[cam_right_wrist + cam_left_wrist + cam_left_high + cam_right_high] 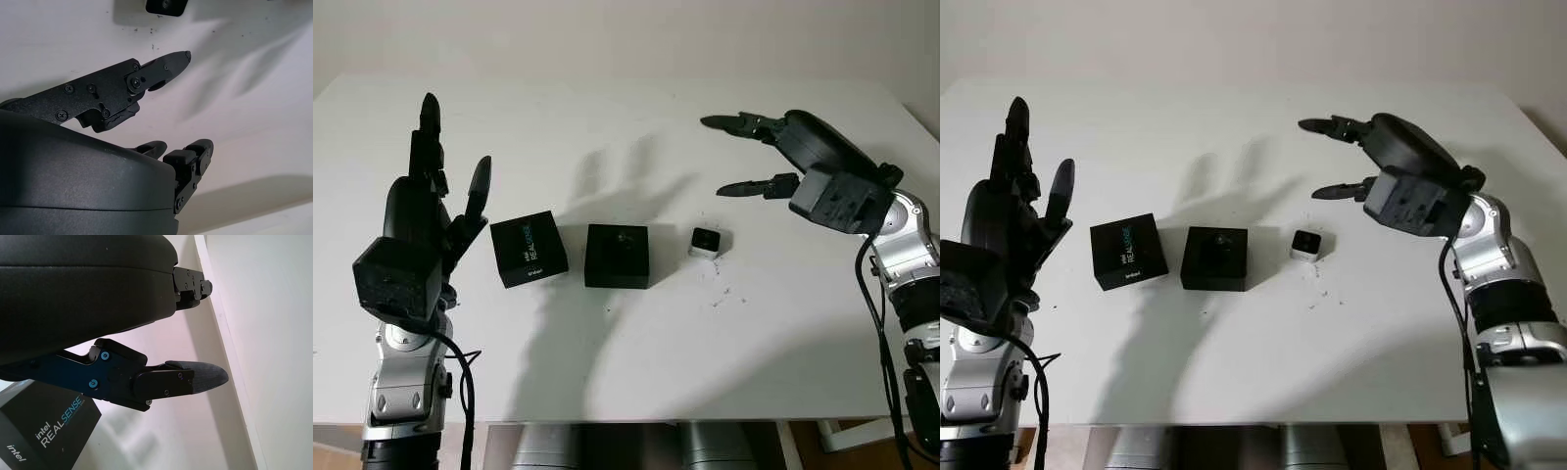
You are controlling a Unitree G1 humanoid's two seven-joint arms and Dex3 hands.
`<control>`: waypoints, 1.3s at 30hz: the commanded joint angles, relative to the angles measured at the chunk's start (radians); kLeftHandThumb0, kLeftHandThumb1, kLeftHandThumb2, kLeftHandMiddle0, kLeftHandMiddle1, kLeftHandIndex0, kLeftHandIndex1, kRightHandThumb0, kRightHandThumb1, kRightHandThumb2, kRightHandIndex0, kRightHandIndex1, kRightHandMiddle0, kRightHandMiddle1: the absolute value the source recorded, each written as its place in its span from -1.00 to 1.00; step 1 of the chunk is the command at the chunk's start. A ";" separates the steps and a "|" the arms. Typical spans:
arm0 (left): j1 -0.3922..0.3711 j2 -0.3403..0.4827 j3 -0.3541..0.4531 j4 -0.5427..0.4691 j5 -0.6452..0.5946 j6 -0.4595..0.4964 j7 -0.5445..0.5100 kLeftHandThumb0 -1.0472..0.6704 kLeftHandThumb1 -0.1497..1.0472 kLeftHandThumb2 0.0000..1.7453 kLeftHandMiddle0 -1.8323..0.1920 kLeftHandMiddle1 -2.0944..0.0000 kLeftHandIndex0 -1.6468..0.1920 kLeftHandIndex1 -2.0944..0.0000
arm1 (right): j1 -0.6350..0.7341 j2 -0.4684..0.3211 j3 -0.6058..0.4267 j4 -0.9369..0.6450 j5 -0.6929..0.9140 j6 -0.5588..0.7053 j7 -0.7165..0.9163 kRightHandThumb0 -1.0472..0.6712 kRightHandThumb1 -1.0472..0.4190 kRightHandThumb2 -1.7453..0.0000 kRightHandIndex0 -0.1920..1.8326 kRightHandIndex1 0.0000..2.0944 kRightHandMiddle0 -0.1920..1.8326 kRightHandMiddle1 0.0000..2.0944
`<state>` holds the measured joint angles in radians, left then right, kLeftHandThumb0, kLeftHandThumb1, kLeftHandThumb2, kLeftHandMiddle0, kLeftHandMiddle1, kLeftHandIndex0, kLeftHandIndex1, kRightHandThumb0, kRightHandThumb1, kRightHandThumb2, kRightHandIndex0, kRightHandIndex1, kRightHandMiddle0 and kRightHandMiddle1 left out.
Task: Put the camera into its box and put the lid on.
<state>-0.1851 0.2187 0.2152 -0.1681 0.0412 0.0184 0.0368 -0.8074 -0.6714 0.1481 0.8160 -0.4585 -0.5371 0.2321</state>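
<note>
Lid (529,249), box (617,256), camera (706,241) in row on table (636,372); left hand (435,211), right hand (773,157) open, hovering at sides.

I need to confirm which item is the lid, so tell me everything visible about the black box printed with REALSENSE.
The REALSENSE box is a small, square, matte black piece, cardboard by its look, with white and blue lettering on its top face. It lies flat on the white table, turned slightly askew, leftmost in a row of three things, beside the open black box but not touching it. The left hand is raised near it, open, with no contact.
</note>
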 commanded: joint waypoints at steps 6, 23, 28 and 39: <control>0.011 -0.004 0.002 -0.042 -0.009 0.017 0.003 -0.47 1.00 -0.49 0.81 0.95 0.85 0.95 | -0.060 -0.060 0.080 0.007 -0.112 -0.084 -0.048 -0.11 -0.79 0.93 -0.46 -0.93 -0.38 -0.90; 0.019 0.000 0.002 -0.028 -0.011 0.000 0.000 -0.46 1.00 -0.49 0.81 0.95 0.85 0.95 | -0.094 -0.114 0.197 0.004 -0.279 -0.166 -0.106 -0.03 -0.80 0.93 -0.41 -0.93 -0.33 -0.92; 0.021 0.002 0.002 -0.030 -0.017 0.004 -0.009 -0.46 1.00 -0.48 0.81 0.95 0.86 0.95 | -0.078 -0.130 0.211 -0.021 -0.299 -0.164 -0.099 -0.02 -0.82 0.93 -0.41 -0.94 -0.33 -0.93; 0.018 0.003 0.002 -0.021 -0.027 -0.002 -0.025 -0.45 1.00 -0.48 0.82 0.95 0.86 0.95 | 0.035 -0.188 0.187 -0.100 -0.245 -0.232 -0.086 -0.10 -0.81 0.94 -0.46 -0.96 -0.35 -0.95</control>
<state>-0.1659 0.2187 0.2171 -0.1922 0.0166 0.0283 0.0166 -0.7910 -0.8357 0.3493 0.7354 -0.7173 -0.7586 0.1586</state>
